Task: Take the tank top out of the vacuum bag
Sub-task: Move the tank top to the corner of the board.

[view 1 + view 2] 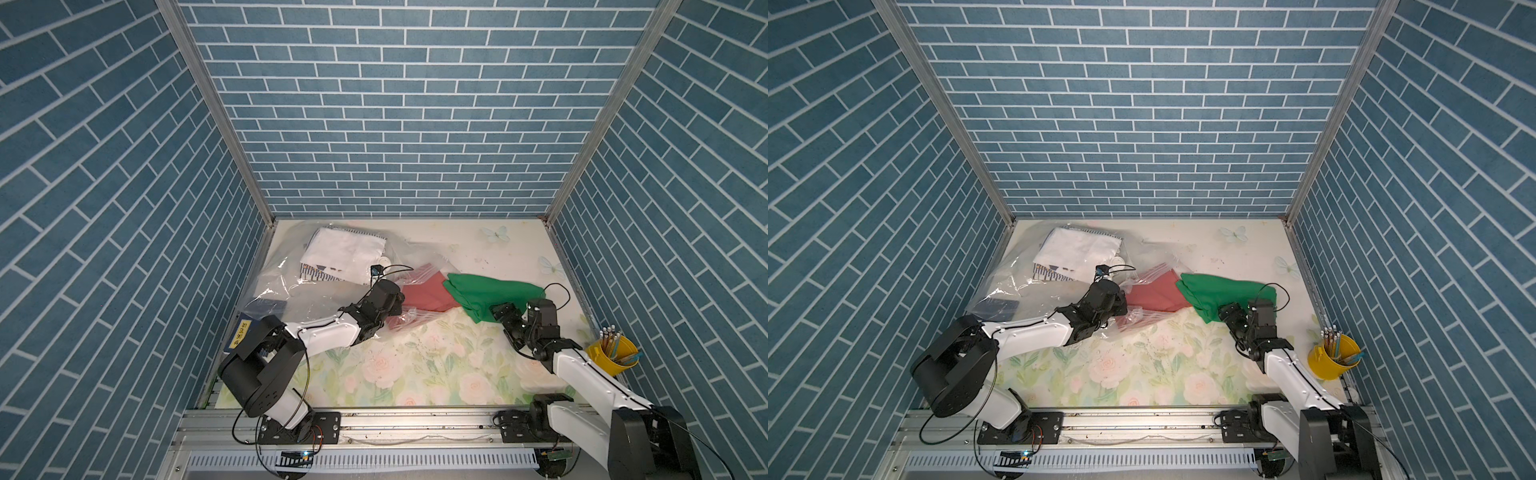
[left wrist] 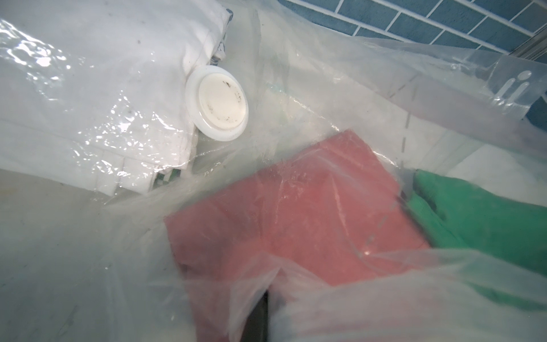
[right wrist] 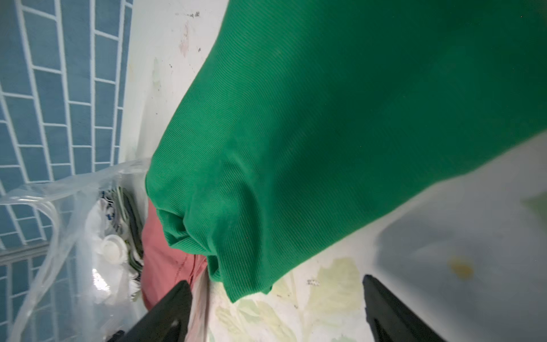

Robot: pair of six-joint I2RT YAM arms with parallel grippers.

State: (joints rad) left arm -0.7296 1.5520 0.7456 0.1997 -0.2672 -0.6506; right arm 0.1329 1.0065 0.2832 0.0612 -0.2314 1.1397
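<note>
- Along the left half of the tabletop, from the far left corner toward the centre, lies the vacuum bag (image 1: 286, 286), clear and crinkled.
- Inside it, the round white valve (image 2: 217, 102) sits beside a folded white garment (image 1: 345, 249).
- At the bag's mouth, near the tabletop centre, a folded red garment (image 1: 424, 295) lies partly under the film.
- Right of the mouth, the green tank top (image 1: 494, 297) lies outside the bag, its left end touching the red garment.
- At the mouth, the left gripper (image 1: 397, 309) has its jaws closed on bunched bag film.
- On the right gripper (image 3: 275, 279), the 2 fingers stand wide apart and grip nothing; the green tank top lies just ahead.
- At the right edge stands a yellow cup of pencils (image 1: 611, 357).
</note>
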